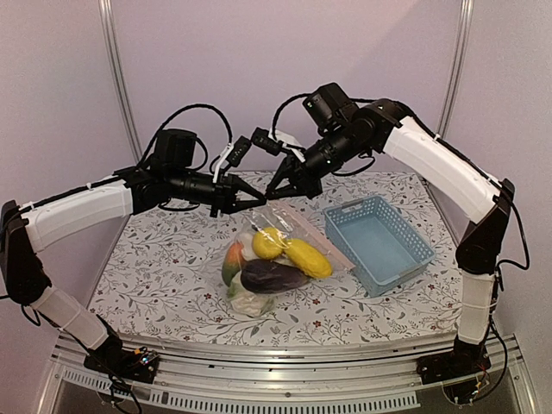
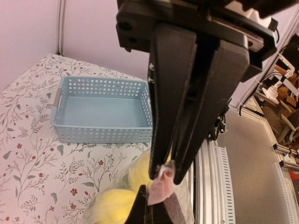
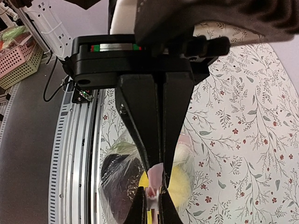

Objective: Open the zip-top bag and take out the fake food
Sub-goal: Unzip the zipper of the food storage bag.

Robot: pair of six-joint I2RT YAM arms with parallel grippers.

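Black fingers (image 2: 161,107) of the left tool (image 2: 166,173) are crowding its wrist view, drawn narrow and pinching the pink strip (image 2: 161,192) at the mouth of the bag (image 1: 293,222). Seen from above, that tool is pointing in from the left. The bag is hanging slack beneath it near the middle of the worktop (image 1: 155,259), its lower end seeming to rest there. Toy food (image 1: 274,266) is sitting inside it: two yellow pieces, a dark eggplant, and pale and orange ones, all closed in as far as I can judge. Opposite, the right tool (image 3: 156,173) is pointing in from the other side, its fingers likewise nearly closed on the same strip, tip to tip with the left. Further right, the blue basket (image 1: 379,241) is standing just beside the bag, holding nothing.

Opening looks to be the step in hand: both tools are gripping the lip, and no food is out yet. Next, each tool probably needs its own layer of the lip. Then comes a pull apart, firm enough to part the seal without the thin plastic slipping free.
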